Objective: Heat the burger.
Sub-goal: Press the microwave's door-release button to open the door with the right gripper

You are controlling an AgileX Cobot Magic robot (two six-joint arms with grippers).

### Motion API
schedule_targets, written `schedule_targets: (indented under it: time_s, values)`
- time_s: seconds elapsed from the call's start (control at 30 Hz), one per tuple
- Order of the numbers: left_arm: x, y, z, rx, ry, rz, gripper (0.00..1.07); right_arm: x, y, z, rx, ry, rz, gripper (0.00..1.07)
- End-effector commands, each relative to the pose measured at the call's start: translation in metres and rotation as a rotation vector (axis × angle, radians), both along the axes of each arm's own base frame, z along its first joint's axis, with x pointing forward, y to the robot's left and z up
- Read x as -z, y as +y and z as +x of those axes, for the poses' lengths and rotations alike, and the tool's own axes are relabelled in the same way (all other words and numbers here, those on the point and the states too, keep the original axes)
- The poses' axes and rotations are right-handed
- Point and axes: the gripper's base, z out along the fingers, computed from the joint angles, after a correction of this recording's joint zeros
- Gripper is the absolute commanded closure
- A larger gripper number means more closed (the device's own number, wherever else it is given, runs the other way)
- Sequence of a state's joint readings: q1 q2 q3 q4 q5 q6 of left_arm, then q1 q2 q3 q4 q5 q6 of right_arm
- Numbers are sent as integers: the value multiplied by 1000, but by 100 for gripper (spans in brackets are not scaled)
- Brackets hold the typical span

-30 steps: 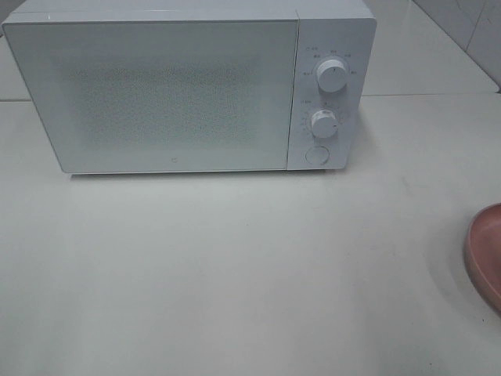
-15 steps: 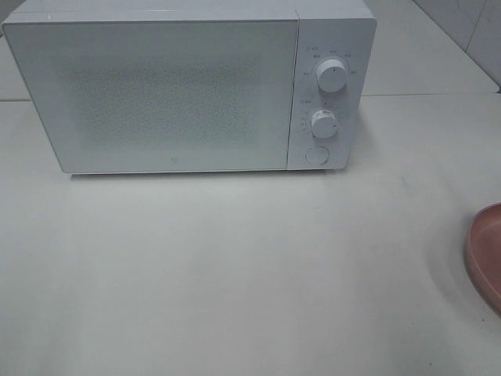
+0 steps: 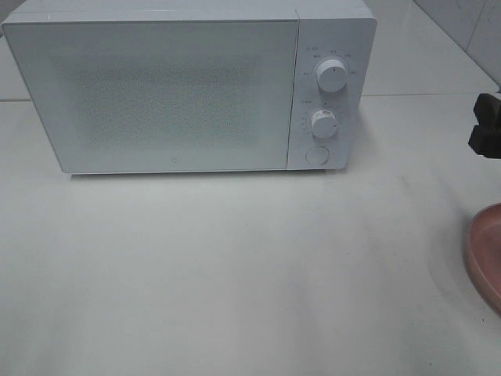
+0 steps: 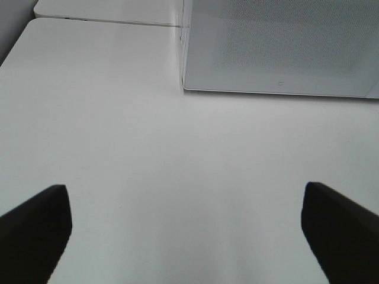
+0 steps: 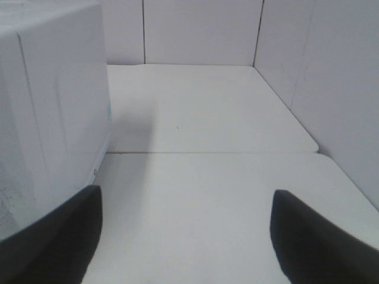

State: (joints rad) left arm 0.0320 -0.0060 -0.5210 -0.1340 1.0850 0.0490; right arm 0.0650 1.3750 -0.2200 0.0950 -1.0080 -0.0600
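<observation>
**White surface, microwave shut, burger out of sight**

Item 1. Surface (image 3: 235, 274): pale and matt, with white tiled walls behind it at the far right.

Item 2. Microwave (image 3: 188, 86): white, standing at the far left-centre. Its door (image 3: 156, 94) is closed flush, and nothing can be read through the speckled panel. On its right side you have an upper dial (image 3: 332, 77), a lower dial (image 3: 322, 123) and a round button (image 3: 316, 154) below them.

Item 3. Pink plate (image 3: 487, 254): near right, cut off by the frame edge. The part you can see is bare.

Item 4. Burger: not visible in any view. You cannot tell whether it sits on the hidden part of the plate, behind the door, or elsewhere.

Item 5. Left claw (image 4: 183, 236): spread wide and holding nothing, over bare surface in front of the microwave's left corner.

Item 6. Right claw (image 5: 183, 242): spread and holding nothing, beside the microwave's right wall. The high view shows it as a dark shape at the right edge, farther back than the plate.

Progress, as a judgement: no step can be confirmed as done. With the door shut and both claws free, you are either at the very start or past the loading. Check the burger's whereabouts first. If it is outside, you have yet to open the door, place it, close up and set the dials.
</observation>
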Motion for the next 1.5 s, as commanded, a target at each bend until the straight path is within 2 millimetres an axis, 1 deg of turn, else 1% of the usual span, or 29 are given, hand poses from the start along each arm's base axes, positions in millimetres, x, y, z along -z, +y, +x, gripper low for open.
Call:
schedule_targets:
  time_s: [0.03,0.07,0.1,0.13,0.17,0.2,0.23,0.27,0.3,0.33,0.37,0.43,0.47,0.5,0.53,0.6,0.63,0.67,0.9,1.1,1.17,1.2,1.3,1.33,1.37,1.4,1.43,1.47,1.5]
  values:
    - [0,0,-3,-1,-33,0,9,6,7,3,12,-4,-18,34]
    - [0,0,-3,-1,-33,0,9,12,16,4,1,5,-46,34]
    - [0,0,-3,-1,-33,0,9,12,16,4,1,5,-46,34]
    - [0,0,-3,-1,-33,0,9,14,20,5,-5,7,-65,34]
    - [0,0,-3,-1,-33,0,9,18,29,5,-21,-2,-99,34]
    - [0,0,-3,-1,-33,0,9,18,29,5,-21,-2,-99,34]
    - [0,0,-3,-1,-33,0,9,20,33,5,-24,-8,-106,34]
    - [0,0,-3,-1,-33,0,9,25,42,4,-39,-13,-111,34]
    - [0,0,-3,-1,-33,0,9,25,42,4,-39,-13,-111,34]
    - [0,0,-3,-1,-33,0,9,29,52,3,-60,-22,-116,34]
    - [0,0,-3,-1,-33,0,9,31,56,2,-68,-26,-119,34]
    - [0,0,-3,-1,-33,0,9,32,60,1,-71,-32,-120,34]
    - [0,0,-3,-1,-33,0,9,36,68,-1,-83,-38,-123,34]
    - [0,0,-3,-1,-33,0,9,36,68,-1,-83,-38,-123,34]
    - [0,0,-3,-1,-33,0,9,39,75,-4,-91,-38,-124,34]
    - [0,0,-3,-1,-33,0,9,41,79,-6,-97,-34,-125,34]
    - [0,0,-3,-1,-33,0,9,44,85,-9,-107,-30,-128,34]
    - [0,0,-3,-1,-33,0,9,44,85,-9,-107,-30,-128,34]
    - [0,0,-3,-1,-32,0,9,46,103,-21,-151,-19,-114,34]
    - [0,0,-2,-1,-27,0,9,46,104,-22,-148,-14,-31,37]
    - [0,0,-2,-1,-27,0,9,46,104,-22,-135,-9,50,42]
    - [0,0,-2,-1,-27,0,9,46,104,-22,-122,-3,130,48]
    - [0,0,-2,-1,-27,0,9,46,104,-22,-116,0,170,51]
    - [0,0,-2,-1,-27,0,9,46,105,-22,-100,6,275,58]
    - [0,0,-2,-1,-27,0,9,46,105,-22,-100,6,275,58]
    - [0,0,-2,-1,-27,0,9,46,105,-22,-77,15,413,67]
    - [0,0,-2,-1,-27,0,9,46,105,-22,-65,20,488,72]
    - [0,0,-2,-1,-27,0,9,46,105,-22,-65,20,488,72]
    - [0,0,-2,-1,-27,0,9,46,105,-22,-43,29,623,80]
